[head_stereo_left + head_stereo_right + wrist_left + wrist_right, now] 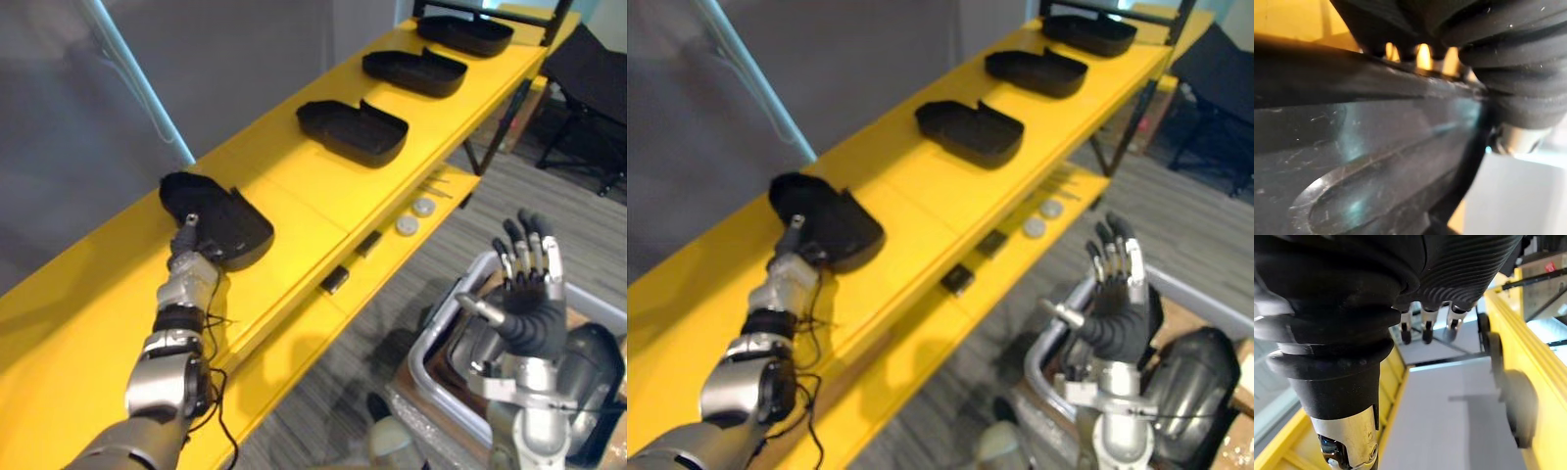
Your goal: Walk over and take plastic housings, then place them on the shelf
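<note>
Nearest plastic housing [227,223]: black, shallow, rounded shell with a raised rim. It lay on the top of the yellow shelf [294,186], at the end closest to the robot. In the left wrist view its surface [1376,161] looked glossy, scuffed and moulded with an oval recess. The left hand [193,251] was right against its near edge; its grip could not be told, as the shell hid it. Three more housings [353,130] of the same black scooped shape sat spaced in a row farther along the shelf top, hollow side up and well apart from each other. The shelf was smooth painted yellow, with a lower ledge [294,343]. That ledge carried two flat round silver discs [423,207] and two small black blocks [334,281]. The right hand [529,305] was raised off to the side, its fingers straight and spread, holding nothing, above a grey plastic bin [441,338] with rounded corners and dark parts inside. The bin stood on grey ribbed carpet floor [549,206].
</note>
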Motion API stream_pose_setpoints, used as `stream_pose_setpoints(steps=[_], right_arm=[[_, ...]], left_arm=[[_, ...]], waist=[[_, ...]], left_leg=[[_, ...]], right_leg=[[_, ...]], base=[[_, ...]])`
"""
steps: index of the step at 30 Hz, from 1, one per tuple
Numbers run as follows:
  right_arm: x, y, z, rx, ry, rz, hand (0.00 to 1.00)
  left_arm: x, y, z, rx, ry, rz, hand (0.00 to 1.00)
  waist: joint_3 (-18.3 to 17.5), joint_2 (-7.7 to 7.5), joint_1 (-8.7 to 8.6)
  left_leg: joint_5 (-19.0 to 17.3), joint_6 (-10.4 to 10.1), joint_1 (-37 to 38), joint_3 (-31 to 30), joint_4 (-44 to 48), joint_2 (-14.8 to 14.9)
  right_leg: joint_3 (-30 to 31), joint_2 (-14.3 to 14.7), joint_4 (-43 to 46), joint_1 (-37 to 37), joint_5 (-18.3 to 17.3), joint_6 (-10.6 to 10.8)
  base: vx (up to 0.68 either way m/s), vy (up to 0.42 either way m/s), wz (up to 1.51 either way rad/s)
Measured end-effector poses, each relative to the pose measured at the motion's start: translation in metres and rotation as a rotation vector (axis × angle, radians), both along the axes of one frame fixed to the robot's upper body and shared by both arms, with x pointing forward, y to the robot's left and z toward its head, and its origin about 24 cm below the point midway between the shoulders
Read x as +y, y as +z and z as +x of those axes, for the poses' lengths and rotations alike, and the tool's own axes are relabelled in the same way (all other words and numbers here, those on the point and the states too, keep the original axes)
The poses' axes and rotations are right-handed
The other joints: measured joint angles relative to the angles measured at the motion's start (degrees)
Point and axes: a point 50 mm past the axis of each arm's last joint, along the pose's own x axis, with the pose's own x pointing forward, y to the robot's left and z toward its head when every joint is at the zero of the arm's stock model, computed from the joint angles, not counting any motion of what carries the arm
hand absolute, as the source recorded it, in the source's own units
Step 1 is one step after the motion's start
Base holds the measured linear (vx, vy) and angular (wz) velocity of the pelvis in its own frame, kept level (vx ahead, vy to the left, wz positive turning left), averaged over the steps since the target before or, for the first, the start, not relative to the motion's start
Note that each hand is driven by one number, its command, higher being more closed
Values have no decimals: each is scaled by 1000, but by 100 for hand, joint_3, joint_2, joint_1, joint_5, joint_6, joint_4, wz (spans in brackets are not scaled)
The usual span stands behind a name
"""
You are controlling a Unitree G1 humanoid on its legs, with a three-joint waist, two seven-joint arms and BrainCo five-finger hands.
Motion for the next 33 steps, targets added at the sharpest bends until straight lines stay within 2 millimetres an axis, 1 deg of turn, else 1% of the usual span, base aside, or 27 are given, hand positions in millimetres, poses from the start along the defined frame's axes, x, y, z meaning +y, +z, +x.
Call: stream_pose_setpoints(steps=[6,12,14,17,21,26,30,33], right_arm=[[11,-2,0,10,74,9,0],[14,-3,1,11,95,9,0],[16,-3,1,14,110,5,0],[16,-3,1,18,108,6,0],[16,-3,2,29,127,-28,0],[15,-5,6,51,131,-47,0],[14,-14,9,110,127,-53,0],[15,-16,9,122,137,-57,0]], left_arm=[[2,0,-1,23,-5,40,0],[8,-3,-1,69,-128,161,0],[14,-4,-2,84,-182,216,0],[19,-3,-2,100,-246,283,0],[20,-11,-3,116,-319,307,0],[31,-14,-7,139,-343,336,0],[40,-17,-10,160,-328,345,0],[42,-18,-12,159,-321,348,0]], waist=[[-1,7,-9],[-5,12,4],[-11,21,-2],[-22,39,-1],[-78,120,-37],[-88,134,-32],[-89,134,-38],[-90,133,-37]], left_leg=[[-1,3,-7,1,56,21],[-1,3,-6,-34,86,35],[0,3,-6,-41,87,33],[1,4,-7,-70,85,26],[2,3,-9,-219,106,25],[2,2,-25,-210,179,64],[2,1,-16,-189,184,70],[2,0,-14,-178,186,71]], right_leg=[[-12,0,22,10,-8,-11],[-50,-1,22,50,-10,-16],[-52,-1,21,54,-7,-15],[-68,-8,15,67,-2,-12],[-188,-88,-42,151,2,-9],[-189,-77,-40,154,2,-11],[-176,-71,-39,149,3,-13],[-164,-68,-38,144,4,-15]], base=[[-22,-33,1],[-27,-28,3],[-19,-19,1],[-16,-21,3],[-10,-8,15],[-28,-29,0],[-44,-37,-3],[-21,-22,-2]])
